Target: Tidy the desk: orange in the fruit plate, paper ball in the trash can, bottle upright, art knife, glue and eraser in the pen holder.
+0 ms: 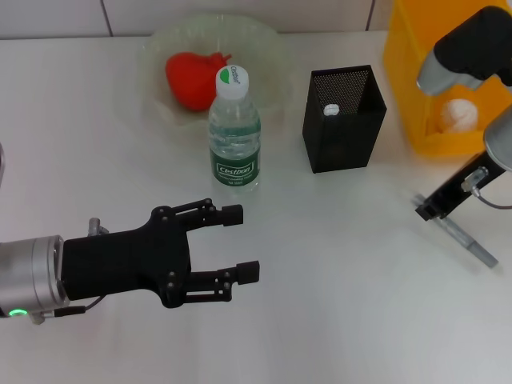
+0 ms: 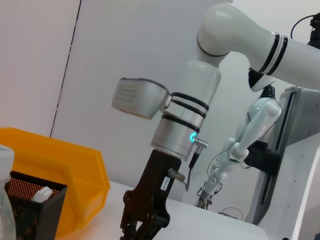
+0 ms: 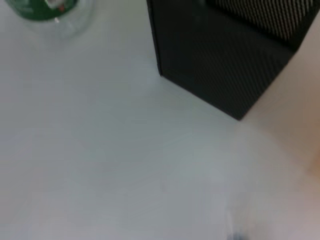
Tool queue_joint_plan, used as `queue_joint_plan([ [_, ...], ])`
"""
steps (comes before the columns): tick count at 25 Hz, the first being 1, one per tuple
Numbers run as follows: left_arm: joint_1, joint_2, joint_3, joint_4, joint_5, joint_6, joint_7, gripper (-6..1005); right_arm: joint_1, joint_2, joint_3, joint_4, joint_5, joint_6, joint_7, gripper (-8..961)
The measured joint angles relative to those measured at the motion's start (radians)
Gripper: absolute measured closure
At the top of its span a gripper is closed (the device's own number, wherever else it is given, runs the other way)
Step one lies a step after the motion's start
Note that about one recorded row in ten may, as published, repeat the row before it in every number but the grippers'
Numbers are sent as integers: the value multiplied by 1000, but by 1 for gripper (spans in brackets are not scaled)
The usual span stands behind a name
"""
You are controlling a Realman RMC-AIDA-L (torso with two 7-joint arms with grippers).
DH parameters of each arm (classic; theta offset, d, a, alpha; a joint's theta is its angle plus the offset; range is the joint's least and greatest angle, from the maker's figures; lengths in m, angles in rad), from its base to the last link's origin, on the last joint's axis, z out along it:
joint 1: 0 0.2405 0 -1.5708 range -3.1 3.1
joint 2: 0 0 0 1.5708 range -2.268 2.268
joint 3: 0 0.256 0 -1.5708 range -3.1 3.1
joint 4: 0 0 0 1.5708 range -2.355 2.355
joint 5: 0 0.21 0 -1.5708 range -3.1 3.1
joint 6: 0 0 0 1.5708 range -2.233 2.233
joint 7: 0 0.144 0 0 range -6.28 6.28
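the left gripper (image 1: 244, 243) hovers over the desk (image 1: 336, 280), fingers spread wide and empty. behind it the bottle (image 1: 234, 132) stands upright before the fruit plate (image 1: 268, 48). the pen holder (image 1: 344, 118) follows, then the right gripper (image 1: 426, 210), touching the art knife (image 1: 468, 242); whether it grips cannot be told.

The bottle (image 1: 234, 132) carries a green "Cestbon" label (cap print unreadable).
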Motion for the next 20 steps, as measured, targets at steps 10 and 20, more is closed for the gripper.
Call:
queue_joint_plan([
  [10,0,0,0,0,-3,1,0,187,-150,-6,429,-170,518,-33,-326,813],
  [20,-11,0,0,0,-3,-4,0,187,-167,3,489,313,1142,184,-1004,815],
])
